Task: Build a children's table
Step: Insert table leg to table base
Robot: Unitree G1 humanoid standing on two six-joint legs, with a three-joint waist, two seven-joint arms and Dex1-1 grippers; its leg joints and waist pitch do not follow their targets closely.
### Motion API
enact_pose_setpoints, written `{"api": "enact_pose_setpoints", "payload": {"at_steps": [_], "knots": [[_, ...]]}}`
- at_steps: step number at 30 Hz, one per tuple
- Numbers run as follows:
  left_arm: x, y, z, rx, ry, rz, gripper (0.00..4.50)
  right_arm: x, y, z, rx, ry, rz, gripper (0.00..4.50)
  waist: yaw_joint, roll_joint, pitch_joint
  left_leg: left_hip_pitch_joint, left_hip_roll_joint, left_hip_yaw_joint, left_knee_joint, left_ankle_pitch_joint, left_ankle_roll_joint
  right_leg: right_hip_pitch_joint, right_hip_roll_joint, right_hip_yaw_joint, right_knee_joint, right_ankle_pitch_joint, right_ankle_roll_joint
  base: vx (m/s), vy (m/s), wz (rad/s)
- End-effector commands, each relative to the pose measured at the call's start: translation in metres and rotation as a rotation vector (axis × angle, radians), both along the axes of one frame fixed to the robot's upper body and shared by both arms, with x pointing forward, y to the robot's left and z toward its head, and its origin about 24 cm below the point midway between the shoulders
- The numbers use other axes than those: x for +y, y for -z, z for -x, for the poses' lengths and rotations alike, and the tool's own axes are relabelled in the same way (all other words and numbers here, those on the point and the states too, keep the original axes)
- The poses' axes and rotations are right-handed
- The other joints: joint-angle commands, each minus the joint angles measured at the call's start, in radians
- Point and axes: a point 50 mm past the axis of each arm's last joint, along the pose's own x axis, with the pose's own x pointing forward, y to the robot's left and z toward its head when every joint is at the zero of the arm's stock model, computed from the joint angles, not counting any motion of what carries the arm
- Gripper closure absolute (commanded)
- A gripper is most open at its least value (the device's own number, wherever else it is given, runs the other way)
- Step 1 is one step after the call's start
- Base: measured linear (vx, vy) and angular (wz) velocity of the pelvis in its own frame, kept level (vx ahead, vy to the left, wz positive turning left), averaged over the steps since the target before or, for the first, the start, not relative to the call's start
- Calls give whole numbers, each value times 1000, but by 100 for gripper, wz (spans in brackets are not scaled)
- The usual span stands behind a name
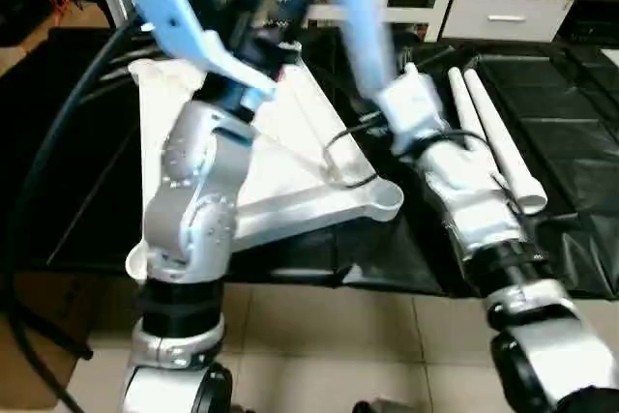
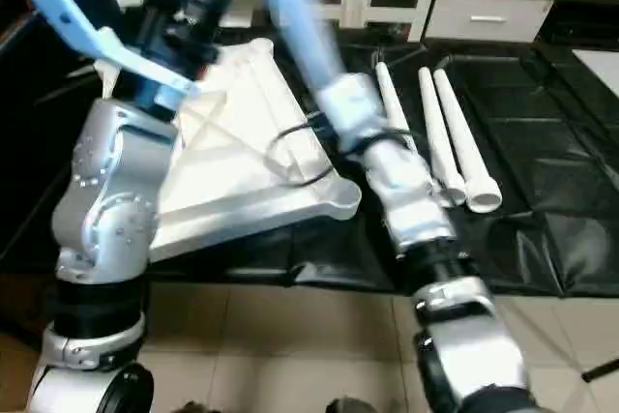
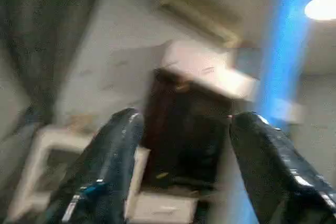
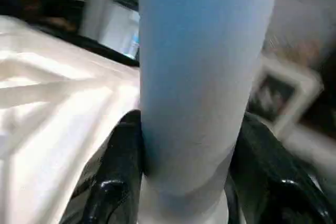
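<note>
From the head, the tabletop [image 1: 290, 157] lies ribbed side up on the black mat [image 1: 571, 239], spare legs [image 2: 455, 147] beside it. The left gripper [image 3: 184, 166] stands wide, grasping nothing. The right gripper [image 4: 189, 182] clamps a leg [image 4: 202, 72] raised near upright. The leg looks light, stiff and slick; holding low near its end seems wise.

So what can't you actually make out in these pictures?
- Top end of the leg gripped in the right hand: cut off by the head views' upper edge, motion-blurred.
- Middle of the far edge of the tabletop: hidden behind the left arm, head views.
- Room behind the open left hand: blurred, left wrist view.
- Number of spare legs on the mat: uncertain, the right arm overlaps them.
</note>
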Motion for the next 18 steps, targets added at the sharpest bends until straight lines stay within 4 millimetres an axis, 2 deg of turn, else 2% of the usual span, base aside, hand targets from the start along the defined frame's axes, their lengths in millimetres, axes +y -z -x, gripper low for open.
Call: {"api": "enact_pose_setpoints", "payload": {"at_steps": [1, 2, 3, 4, 5, 6, 8, 9, 10, 11, 12, 13, 14, 15, 16, 17, 18], "knots": [[14, 14, -5, 106, -65, 28, 126, -22, -7, -2, 14, 60, -99, 261, -6, -4, -95, 1, -5, 9, -60, -145, 93, 83, -17, 33, -58, -152, -194, 0, 0, 0], [18, 17, -6, 135, -79, 32, 118, -26, -8, -2, 18, 67, -129, 262, -6, 2, -97, -3, -7, 9, -58, -135, 96, 84, -18, 32, -58, -154, -192, 0, 0, 0], [33, 29, -9, 229, -178, 33, 118, -35, -13, 1, 13, 56, -219, 262, -6, 11, -99, -1, -6, 7, -57, -121, 102, 82, -18, 30, -58, -153, -188, 0, 0, 0], [35, 31, -9, 240, -191, 33, 118, -36, -14, 1, 12, 53, -229, 262, -12, 5, -97, -9, -7, 5, -58, -124, 112, 86, -16, 27, -60, -159, -183, 0, 0, 0], [41, 35, -10, 271, -230, 35, 118, -39, -16, 2, 8, 41, -257, 262, -13, 4, -97, -9, -7, 5, -58, -135, 115, 86, -18, 24, -66, -198, -169, 0, 0, 0], [61, 55, -9, 384, -388, 23, 118, -39, -23, 8, 6, -27, -362, 262, -17, 1, -96, -9, -9, 6, -57, -141, 116, 85, -14, 22, -68, -211, -164, 0, 0, 0], [67, 61, -8, 422, -431, 30, 118, -38, -25, 10, 7, -44, -392, 262, -25, -1, -94, -11, -8, 4, -58, -145, 122, 84, -16, 20, -76, -254, -143, 0, 0, 0], [73, 69, -6, 462, -450, 35, 118, -37, -28, 13, 10, -73, -422, 262, -27, -5, -96, -12, -9, 3, -57, -130, 121, 85, -15, 20, -74, -270, -133, 0, 0, 0], [73, 69, -6, 464, -449, 36, 118, -37, -28, 13, 10, -75, -424, 262, -30, -2, -95, -12, -7, 2, -57, -127, 119, 78, -17, 19, -78, -290, -131, 0, 0, 0], [78, 77, 3, 491, -428, 37, 118, -37, -33, 21, 24, -122, -455, 262, -30, -24, -97, -9, -7, 5, -57, -130, 119, 76, -15, 19, -81, -309, -126, 0, 0, 0], [78, 77, 3, 491, -428, 37, 118, -37, -33, 21, 24, -122, -455, 262, -25, -16, -96, -8, -6, 3, -58, -122, 118, 77, -16, 21, -77, -306, -126, 0, 0, 0], [79, 77, 4, 486, -430, 31, 118, -37, -34, 22, 28, -126, -457, 262, -27, -9, -93, -8, -3, 4, -60, -128, 116, 69, -17, 20, -82, -326, -125, 0, 0, 0], [80, 79, 8, 502, -434, 39, 118, -34, -37, 26, 25, -170, -449, 262, -27, -16, -93, -6, -3, 4, -60, -136, 114, 67, -15, 19, -84, -338, -122, 0, 0, 0], [80, 81, 11, 518, -428, 17, 118, -32, -39, 30, 15, -192, -436, 262, -21, -19, -94, -2, -1, 6, -59, -140, 110, 64, -18, 21, -85, -339, -120, 0, 0, 0], [80, 82, 13, 533, -423, 3, 118, -32, -41, 33, 10, -207, -430, 262, -17, -15, -93, 1, 2, 5, -62, -140, 110, 61, -18, 22, -82, -326, -126, 0, 0, 0], [77, 83, 16, 525, -371, 0, 118, -32, -43, 35, -3, -187, -407, 262, -16, -21, -90, -6, 2, 3, -64, -139, 105, 65, -21, 22, -80, -340, -120, 0, 0, 0], [75, 82, 19, 499, -327, -36, 118, -33, -46, 37, -32, -151, -392, 262, -14, -23, -89, -6, 2, 4, -65, -142, 102, 64, -22, 22, -84, -356, -112, 0, 0, 0]]}}
